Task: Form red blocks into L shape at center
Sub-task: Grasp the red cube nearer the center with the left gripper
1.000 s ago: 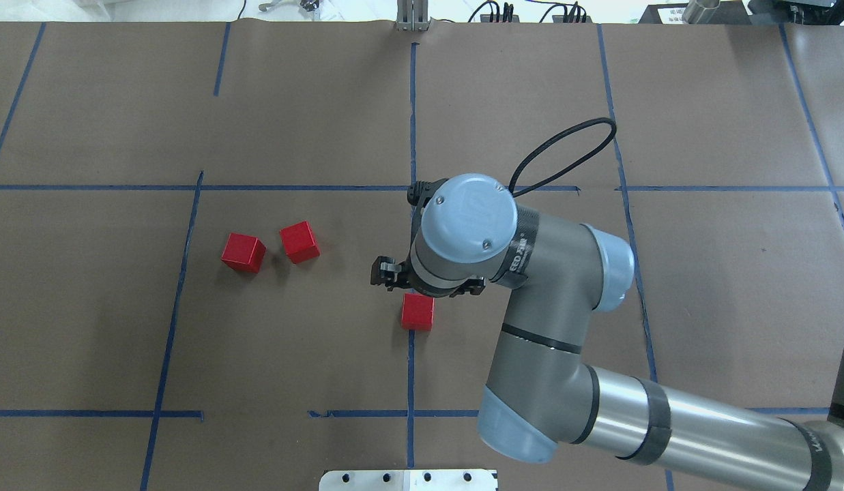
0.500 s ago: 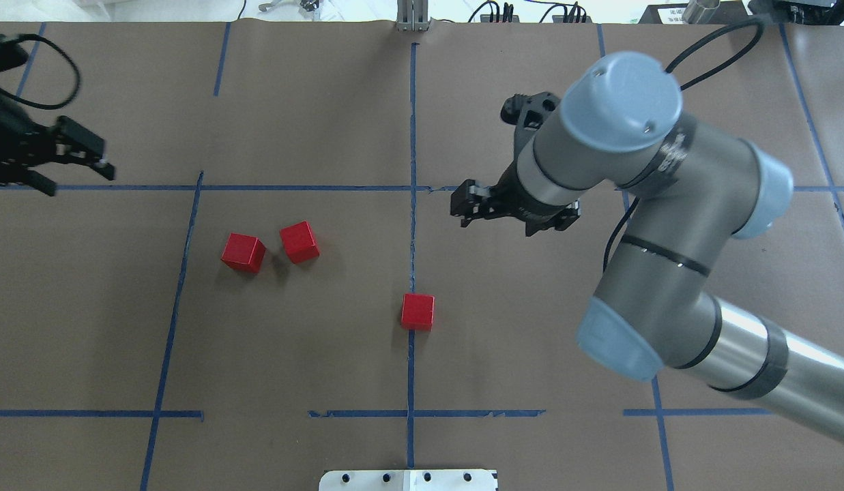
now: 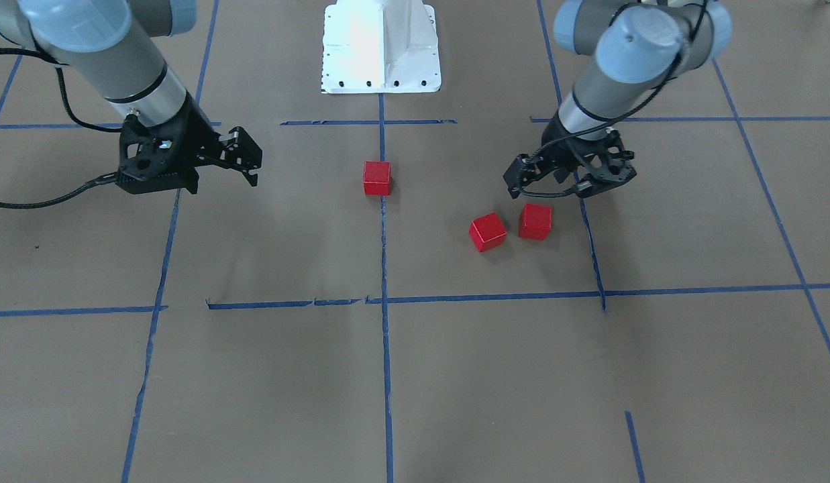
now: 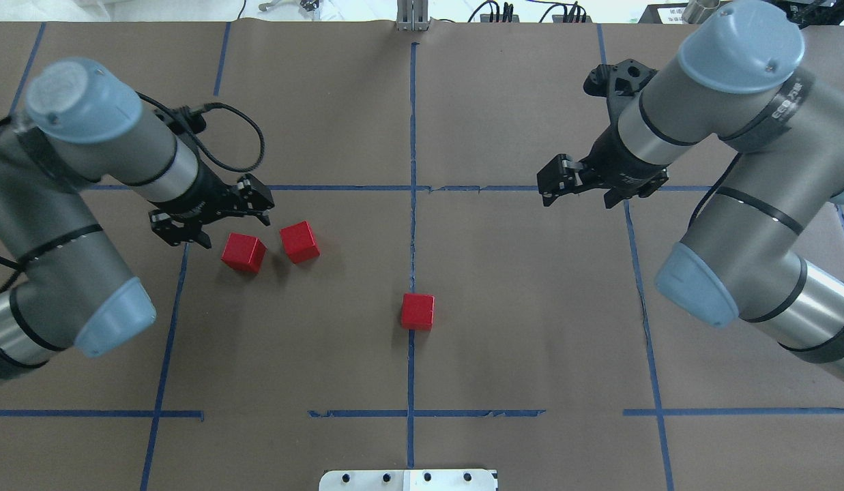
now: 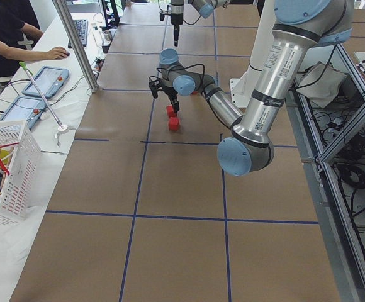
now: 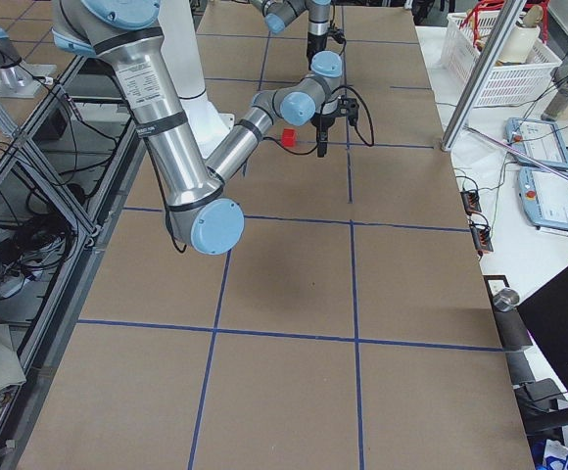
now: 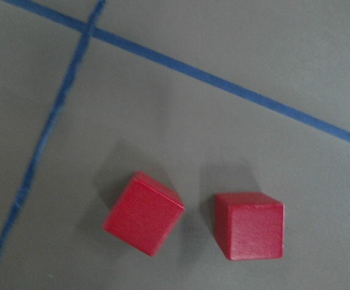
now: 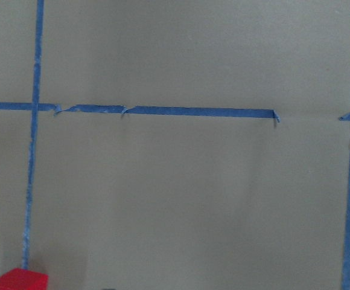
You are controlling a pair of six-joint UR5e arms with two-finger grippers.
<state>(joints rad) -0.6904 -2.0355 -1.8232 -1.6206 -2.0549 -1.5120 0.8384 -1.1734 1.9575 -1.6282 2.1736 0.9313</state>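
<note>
Ok, surface (image 4: pixel 531 307): right claw (image 4: pixel 577 185) spread, empty, parked well off; left claw (image 4: pixel 213 218) wide open, empty, near outer red block (image 4: pixel 243 252) w/ inner red block (image 4: pixel 299 241) just beside, so yaw jaws to inner's skewed faces, descend centred, then seat flush vs. centre red block (image 4: pixel 417 311) on mid tape line (image 4: pixel 412 225).

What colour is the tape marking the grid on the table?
Blue tape, clearest in the overhead view.

Blue-taped table (image 4: pixel 531 307) bears three red blocks (image 4: pixel 418 311).
</note>
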